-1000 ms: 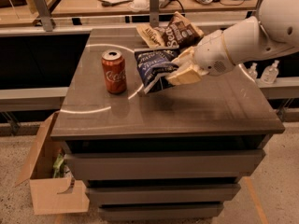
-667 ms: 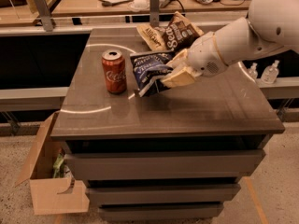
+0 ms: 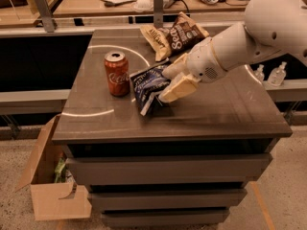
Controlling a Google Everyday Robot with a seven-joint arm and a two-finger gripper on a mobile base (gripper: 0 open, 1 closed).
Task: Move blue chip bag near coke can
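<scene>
The blue chip bag (image 3: 147,87) lies crumpled on the grey table top (image 3: 220,114), just right of the coke can (image 3: 117,74). The can stands upright, with a narrow gap between it and the bag. My gripper (image 3: 169,80) reaches in from the right on the white arm. It is opening at the bag's right edge, with one cream finger (image 3: 173,70) above the bag and one below.
A brown and tan chip bag (image 3: 153,38) lies at the table's back edge behind my gripper. An open cardboard box (image 3: 45,186) sits on the floor at the left. Small clear bottles (image 3: 278,73) stand behind the table at the right.
My gripper has moved the blue chip bag a little left and toward the front, closer to the coke can. The can has not moved.
</scene>
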